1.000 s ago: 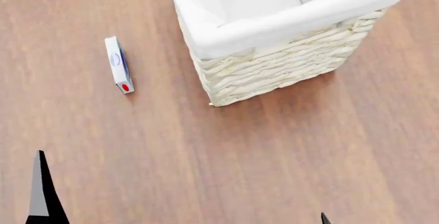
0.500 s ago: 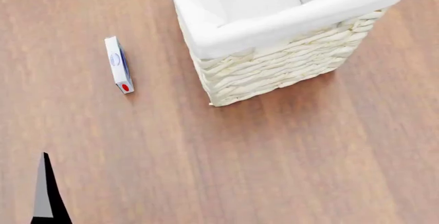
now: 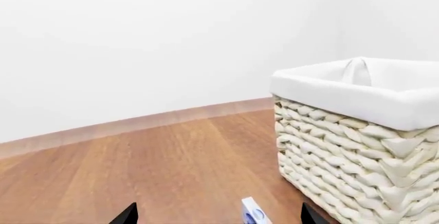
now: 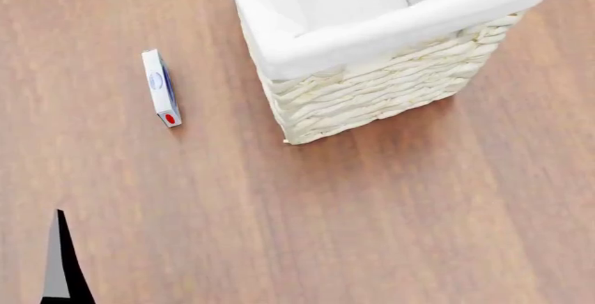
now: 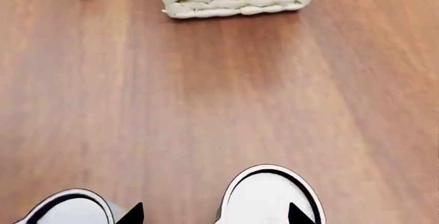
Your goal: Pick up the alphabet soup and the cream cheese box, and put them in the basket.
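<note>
White and thin, the cream cheese box point(image 4: 161, 88) is standing on edge near the basket point(image 4: 372, 102), so a clumsy approach risks toppling it. Both the left gripper point(image 3: 216, 216) and the right gripper point(image 5: 214, 215) are showing spread, empty tips.

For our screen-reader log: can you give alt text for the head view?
A wicker basket with a white liner stands at upper right on a wooden floor; a small cream cheese box lies apart to its left. A dark left gripper tip shows bottom left.

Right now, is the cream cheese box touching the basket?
Apart. The head view shows the cream cheese box lying on the wood floor with a clear strip of bare floor between it and the basket.
</note>
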